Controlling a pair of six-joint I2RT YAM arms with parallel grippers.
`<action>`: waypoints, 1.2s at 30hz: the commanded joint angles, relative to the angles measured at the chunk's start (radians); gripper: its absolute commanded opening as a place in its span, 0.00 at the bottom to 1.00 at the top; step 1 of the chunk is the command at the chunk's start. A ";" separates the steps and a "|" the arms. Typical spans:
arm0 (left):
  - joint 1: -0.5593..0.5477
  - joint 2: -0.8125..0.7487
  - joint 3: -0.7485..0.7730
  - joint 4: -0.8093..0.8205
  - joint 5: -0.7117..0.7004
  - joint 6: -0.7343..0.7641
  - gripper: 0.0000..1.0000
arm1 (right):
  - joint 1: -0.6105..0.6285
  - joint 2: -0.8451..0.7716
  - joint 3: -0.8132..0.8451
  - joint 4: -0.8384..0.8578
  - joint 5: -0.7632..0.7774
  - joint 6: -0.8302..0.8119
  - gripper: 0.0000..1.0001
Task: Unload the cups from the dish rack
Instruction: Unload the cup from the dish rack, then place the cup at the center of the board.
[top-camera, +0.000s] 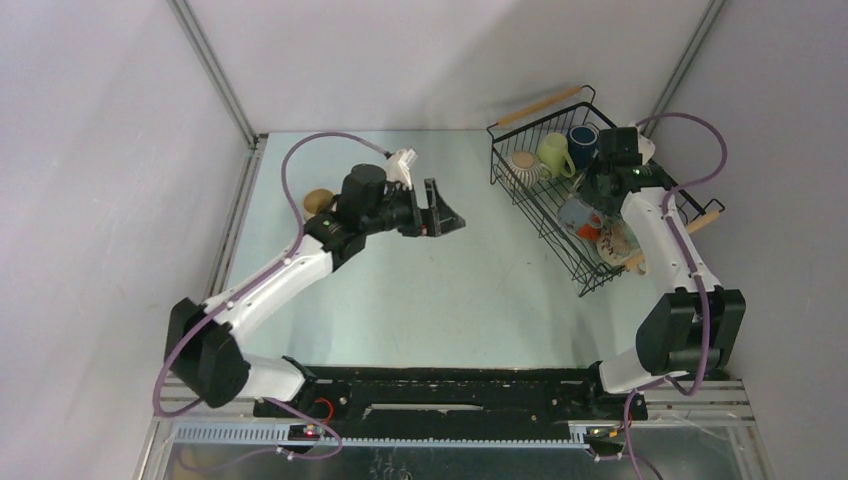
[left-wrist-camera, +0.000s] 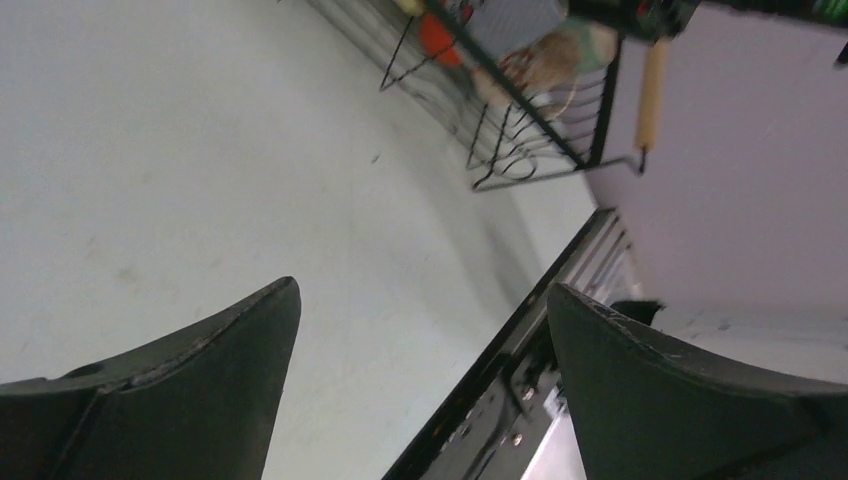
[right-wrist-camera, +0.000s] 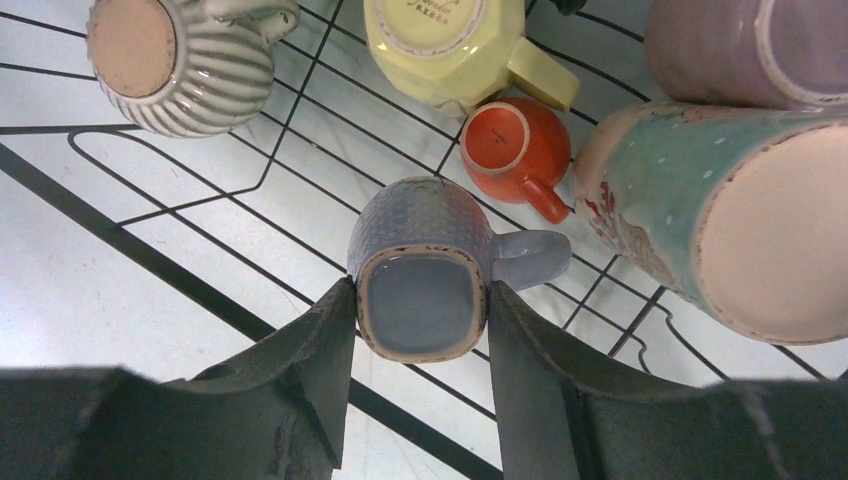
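Right tool (right-wrist-camera: 420, 292) clamped on the blue-grey cup (right-wrist-camera: 425, 240), one finger against each side; cup upside down, base toward the wrist camera, inside the dish rack (top-camera: 548, 232); around it, also inverted, an orange cup (right-wrist-camera: 515, 145), yellow cup (right-wrist-camera: 450, 45), ribbed cup (right-wrist-camera: 180, 60) and a teal floral cup (right-wrist-camera: 690, 200) on its side; rack stood at the far right of the worktop (top-camera: 450, 300); left tool (left-wrist-camera: 422, 288) spread wide, empty, above bare worktop; behind its arm, possibly a tan cup (top-camera: 318, 200), half hidden.
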 joint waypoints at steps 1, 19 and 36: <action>-0.018 0.109 0.117 0.323 0.053 -0.184 1.00 | -0.021 -0.050 0.091 -0.022 -0.001 -0.028 0.28; -0.066 0.538 0.452 0.560 0.115 -0.387 1.00 | -0.026 -0.069 0.262 -0.105 -0.134 0.022 0.27; -0.075 0.740 0.545 0.743 0.166 -0.626 0.99 | -0.026 -0.093 0.314 -0.113 -0.276 0.071 0.27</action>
